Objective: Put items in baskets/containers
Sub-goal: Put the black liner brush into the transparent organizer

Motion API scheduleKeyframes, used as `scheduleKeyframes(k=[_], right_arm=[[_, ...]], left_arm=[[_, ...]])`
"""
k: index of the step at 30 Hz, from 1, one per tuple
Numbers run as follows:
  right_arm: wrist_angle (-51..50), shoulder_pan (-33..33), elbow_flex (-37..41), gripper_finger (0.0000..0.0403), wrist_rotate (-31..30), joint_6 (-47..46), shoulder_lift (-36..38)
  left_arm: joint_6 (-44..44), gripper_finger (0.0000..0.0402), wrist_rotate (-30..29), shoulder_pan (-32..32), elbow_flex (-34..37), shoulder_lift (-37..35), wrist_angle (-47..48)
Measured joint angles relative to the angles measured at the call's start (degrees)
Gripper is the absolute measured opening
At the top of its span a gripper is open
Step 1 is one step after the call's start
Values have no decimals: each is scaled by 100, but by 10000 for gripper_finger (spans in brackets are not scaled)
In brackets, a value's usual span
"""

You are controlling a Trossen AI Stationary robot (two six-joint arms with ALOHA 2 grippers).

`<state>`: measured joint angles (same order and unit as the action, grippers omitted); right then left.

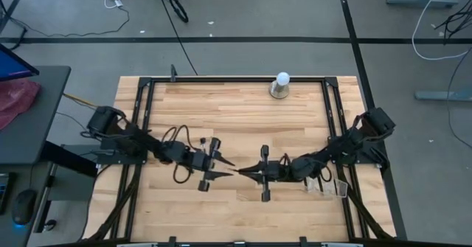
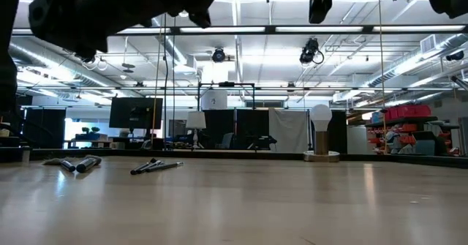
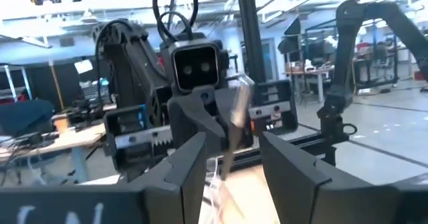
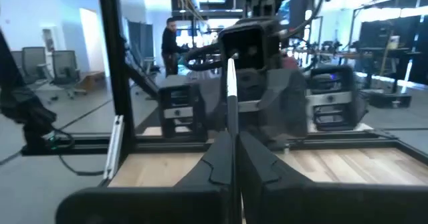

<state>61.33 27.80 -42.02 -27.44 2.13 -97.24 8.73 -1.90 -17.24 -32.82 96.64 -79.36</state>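
One thin makeup brush (image 4: 231, 90) is held in the air above the middle of the table, between the two arms. Its handle looks silver and pale, and it stands nearly upright in the right wrist view. In the left wrist view the same brush (image 3: 235, 127) is tilted. More brushes (image 2: 156, 166) with dark handles lie flat on the wooden table, well apart from it. The clear organiser (image 1: 327, 188) stands near the right edge of the table.
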Motion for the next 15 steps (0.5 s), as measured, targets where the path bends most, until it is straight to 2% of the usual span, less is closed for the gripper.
scheduleKeyframes(k=[6, 13, 15], right_arm=[[-43, 53, 0, 7, -9, 7, -6], [-194, 53, -3, 9, -17, -159, -6], [-414, 51, -13, 15, -54, -325, 6]], left_arm=[[9, 130, 91, 20, -196, 63, -4], [-31, 26, 204, 19, -201, 63, 5], [-54, 18, 211, 14, -198, 64, 73]])
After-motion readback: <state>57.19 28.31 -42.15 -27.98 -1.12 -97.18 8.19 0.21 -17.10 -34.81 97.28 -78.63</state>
